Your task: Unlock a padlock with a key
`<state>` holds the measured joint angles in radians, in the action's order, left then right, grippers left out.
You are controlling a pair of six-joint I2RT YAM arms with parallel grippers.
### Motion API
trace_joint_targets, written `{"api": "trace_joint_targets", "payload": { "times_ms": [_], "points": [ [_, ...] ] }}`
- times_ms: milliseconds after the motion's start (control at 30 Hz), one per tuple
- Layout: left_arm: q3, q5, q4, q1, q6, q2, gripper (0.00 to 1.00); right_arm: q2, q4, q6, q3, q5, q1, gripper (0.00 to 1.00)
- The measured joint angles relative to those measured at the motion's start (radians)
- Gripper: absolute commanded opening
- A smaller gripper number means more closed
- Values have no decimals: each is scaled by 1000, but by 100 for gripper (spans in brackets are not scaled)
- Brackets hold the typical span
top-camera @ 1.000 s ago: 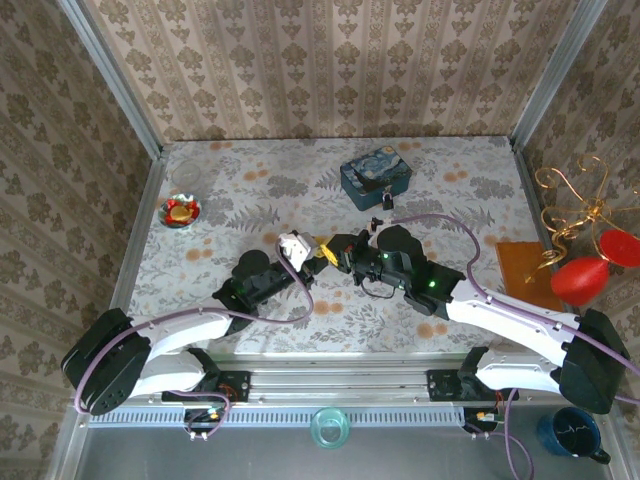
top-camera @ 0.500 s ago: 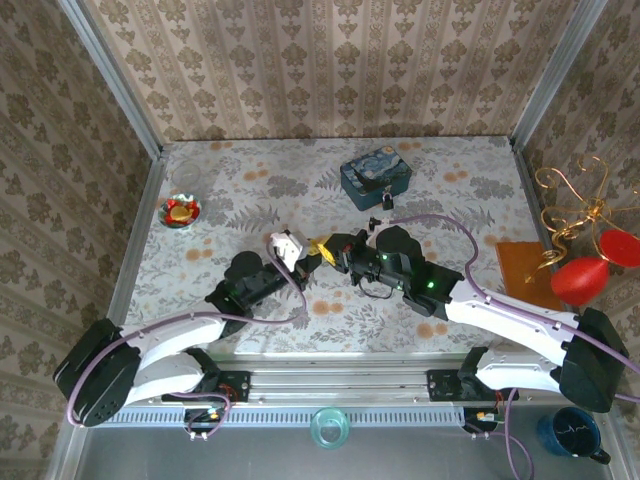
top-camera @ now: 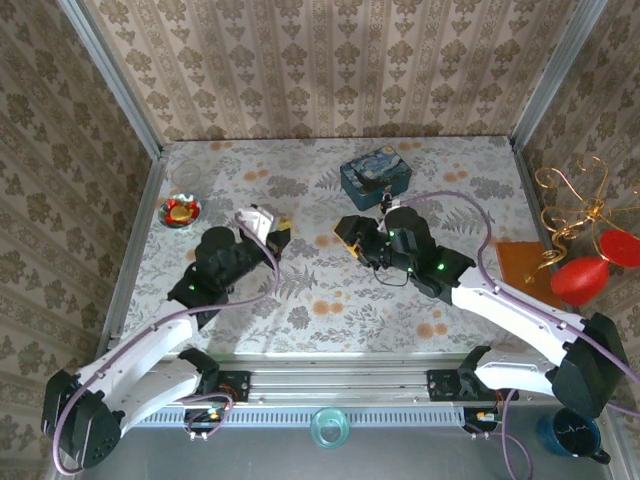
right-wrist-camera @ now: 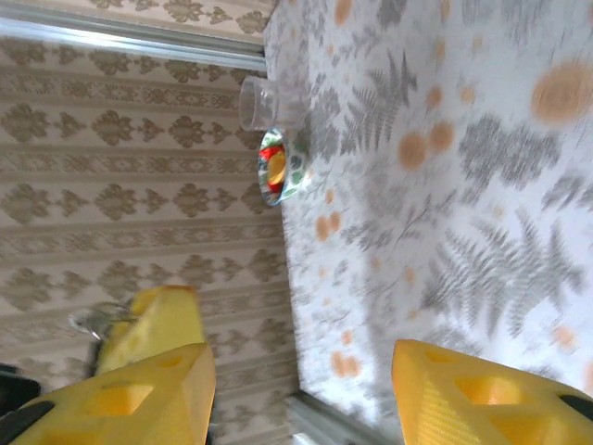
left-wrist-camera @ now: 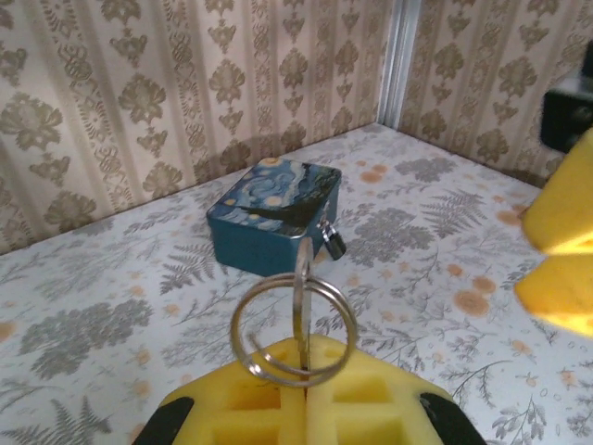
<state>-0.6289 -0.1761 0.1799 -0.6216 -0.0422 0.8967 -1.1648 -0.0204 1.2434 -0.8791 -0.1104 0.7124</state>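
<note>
Left gripper (left-wrist-camera: 306,373) clamps the light, stiff, slippery key (left-wrist-camera: 300,297) at its ring (left-wrist-camera: 243,345), padlock (left-wrist-camera: 332,243) ahead; right gripper (right-wrist-camera: 301,382) gapes empty.

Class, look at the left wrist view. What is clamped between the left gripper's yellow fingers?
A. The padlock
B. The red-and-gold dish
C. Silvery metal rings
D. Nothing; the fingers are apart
C: the silvery rings stand up out of the closed left gripper, while the padlock sits against the front of the blue tin further back.
</note>
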Motion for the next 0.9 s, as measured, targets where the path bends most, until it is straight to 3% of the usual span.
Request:
{"api": "trace_joint_targets", "payload": {
  "times_ms": [233, 500, 667, 900],
  "points": [
    [-176, -104, -300, -14, 35, 110, 0, 149, 3, -578, 50, 35, -1, 52],
    [-304, -153, -526, -134, 108, 289, 0, 202, 82, -1144, 235, -13, 5, 52],
    [-310, -229, -560, -168, 149, 296, 0, 196, 94, -1316, 283, -149, 5, 47],
    [-310, -313, -600, -226, 208, 299, 0, 185, 158, -1365, 283, -277, 8, 42]
  ]
}}
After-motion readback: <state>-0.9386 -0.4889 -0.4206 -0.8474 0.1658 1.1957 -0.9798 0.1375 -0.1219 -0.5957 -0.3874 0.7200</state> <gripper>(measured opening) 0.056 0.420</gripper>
